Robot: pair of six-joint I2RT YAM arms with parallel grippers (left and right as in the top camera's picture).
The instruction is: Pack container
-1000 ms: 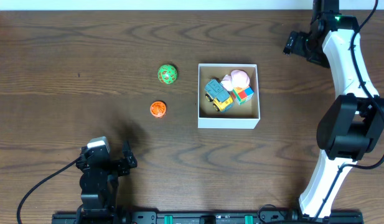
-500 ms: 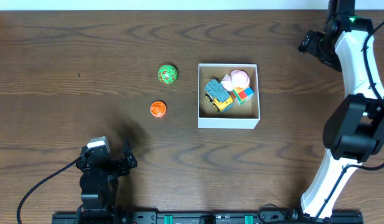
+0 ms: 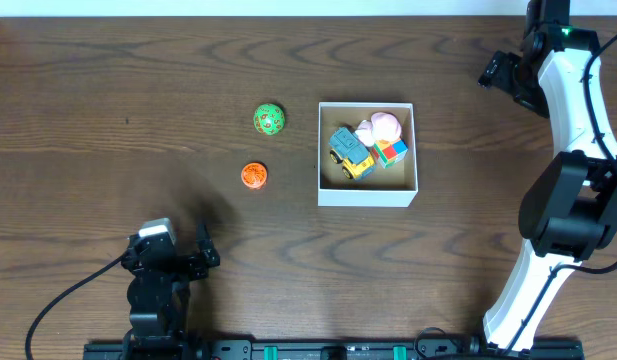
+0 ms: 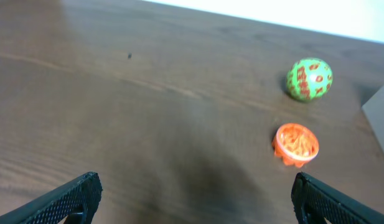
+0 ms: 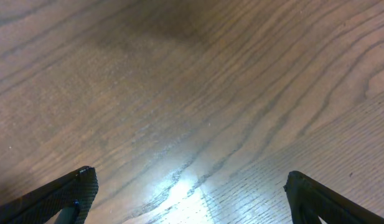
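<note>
surface: I see a dark wood table (image 3: 88, 100) | on it: container (image 3: 368, 195), green ball (image 3: 269, 119), orange toy (image 3: 253, 176)

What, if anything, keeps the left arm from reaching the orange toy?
Probably nothing, so yes: the orange toy lies on bare table ahead of the open left tool, apart from the green ball.

White right arm (image 3: 563, 90) — black joints

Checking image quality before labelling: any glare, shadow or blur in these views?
Right wrist: bright glare patch on the table, dark shadow at top. Left wrist: slightly soft, a dark shadow left of the orange toy. Overhead: sharp and evenly lit, the container crisp.
</note>
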